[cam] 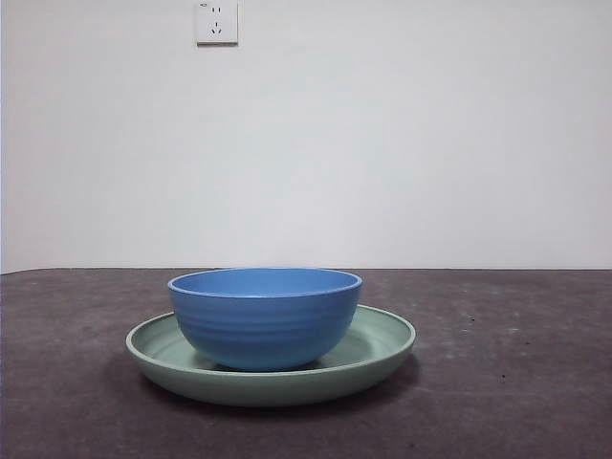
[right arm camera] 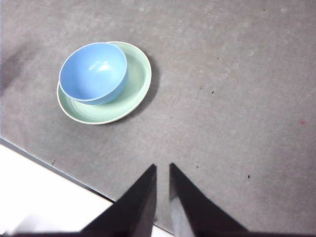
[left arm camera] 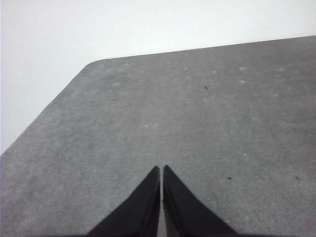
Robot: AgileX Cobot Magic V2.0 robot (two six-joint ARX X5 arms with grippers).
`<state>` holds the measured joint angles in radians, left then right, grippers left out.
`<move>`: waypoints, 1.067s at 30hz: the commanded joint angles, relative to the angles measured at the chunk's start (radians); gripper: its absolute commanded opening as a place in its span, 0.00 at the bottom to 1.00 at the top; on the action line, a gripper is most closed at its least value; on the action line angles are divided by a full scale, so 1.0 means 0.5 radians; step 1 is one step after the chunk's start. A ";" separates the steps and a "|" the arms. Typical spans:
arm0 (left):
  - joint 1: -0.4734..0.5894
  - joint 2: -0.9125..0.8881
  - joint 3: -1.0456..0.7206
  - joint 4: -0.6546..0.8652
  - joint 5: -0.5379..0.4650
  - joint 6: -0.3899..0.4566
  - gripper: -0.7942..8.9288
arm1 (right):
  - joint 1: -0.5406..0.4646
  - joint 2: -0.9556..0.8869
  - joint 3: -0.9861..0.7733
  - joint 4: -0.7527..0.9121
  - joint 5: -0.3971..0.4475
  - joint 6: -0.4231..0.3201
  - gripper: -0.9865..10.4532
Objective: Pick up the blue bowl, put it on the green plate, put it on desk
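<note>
Blue and upright, the blue bowl [cam: 265, 317] stands with its mouth facing straight up, sitting inside the green plate [cam: 382, 337]. Being round, it has no long axis to speak of; faint horizontal ridges run round its outer wall. The right wrist view shows the bowl [right arm camera: 94, 72] resting off-centre on the plate [right arm camera: 138, 84], close against one part of the rim, with a broad crescent of bare green left on the other side. The plate lies flat on the dark grey-brown worktop [cam: 516, 382], its raised rim level, and it is clearly wider than the bowl.

The right hand [right arm camera: 162, 168] hangs above the worktop well apart from the plate and bowl, near the worktop's edge; its two black jaws stand almost together with only a thin slit between them, and they hold nothing. The left hand [left arm camera: 162, 169] is over a bare stretch of worktop [left arm camera: 197, 113] near a rounded corner, its jaws pressed together tip to tip and gripping nothing. A white socket [cam: 216, 22] sits high on the pale wall behind
</note>
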<state>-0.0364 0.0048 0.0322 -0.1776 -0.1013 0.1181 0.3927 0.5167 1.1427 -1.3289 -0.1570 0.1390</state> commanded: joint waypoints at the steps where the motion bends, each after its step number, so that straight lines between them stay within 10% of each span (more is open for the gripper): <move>1: 0.003 -0.003 -0.041 -0.014 -0.007 0.024 0.09 | 0.014 0.008 0.030 0.010 0.002 0.021 0.12; 5: 0.003 -0.003 -0.041 -0.014 -0.007 0.024 0.09 | -0.021 -0.008 0.018 0.018 0.002 0.020 0.12; 9: 0.003 -0.003 -0.041 -0.014 -0.007 0.024 0.09 | -0.244 -0.035 -0.119 0.307 0.017 -0.305 0.12; 19: 0.003 -0.003 -0.041 -0.014 -0.007 0.024 0.09 | -0.758 -0.663 -1.556 2.161 0.068 -0.360 0.12; 32: 0.003 -0.003 -0.041 -0.014 -0.007 0.024 0.09 | -0.767 -0.966 -2.191 2.254 0.227 -0.349 0.12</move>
<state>-0.0364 0.0048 0.0322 -0.1776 -0.1013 0.1184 0.0113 0.0364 0.0582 -0.2089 -0.0483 -0.0303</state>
